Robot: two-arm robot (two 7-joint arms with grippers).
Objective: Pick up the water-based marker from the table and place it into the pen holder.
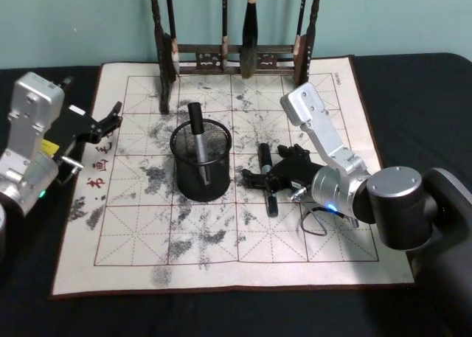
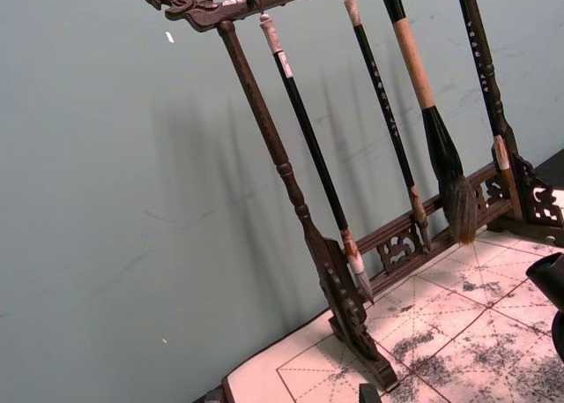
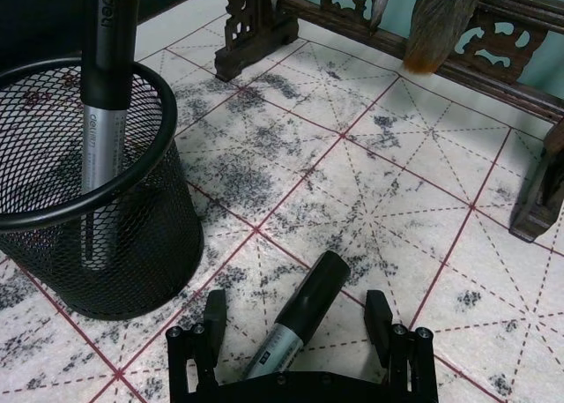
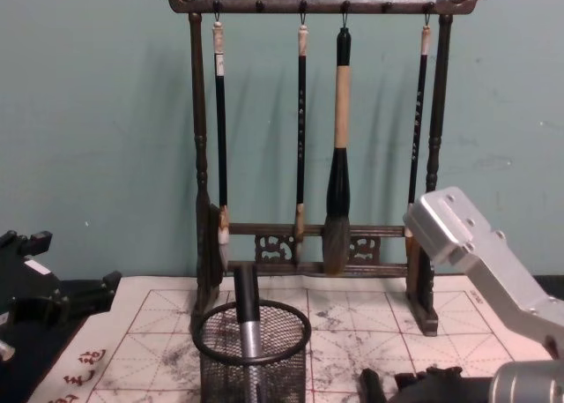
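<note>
A black wire-mesh pen holder (image 1: pixel 200 176) (image 3: pixel 132 244) (image 4: pixel 253 363) stands mid-mat with one black-and-silver marker (image 1: pixel 197 138) (image 3: pixel 104 112) (image 4: pixel 245 319) upright inside it. A second water-based marker (image 1: pixel 263 158) (image 3: pixel 308 302) lies flat on the mat just right of the holder. My right gripper (image 1: pixel 269 172) (image 3: pixel 297 319) is low over it and open, one finger on each side of the barrel, not closed on it. My left gripper (image 1: pixel 110 122) (image 4: pixel 88 297) is open and holds nothing at the mat's left edge.
A tall dark wooden rack (image 1: pixel 236 57) (image 2: pixel 291 200) (image 4: pixel 317 130) hung with several calligraphy brushes stands along the mat's far edge, close behind the holder. The ink-stained grid mat (image 1: pixel 221 241) lies on a black table.
</note>
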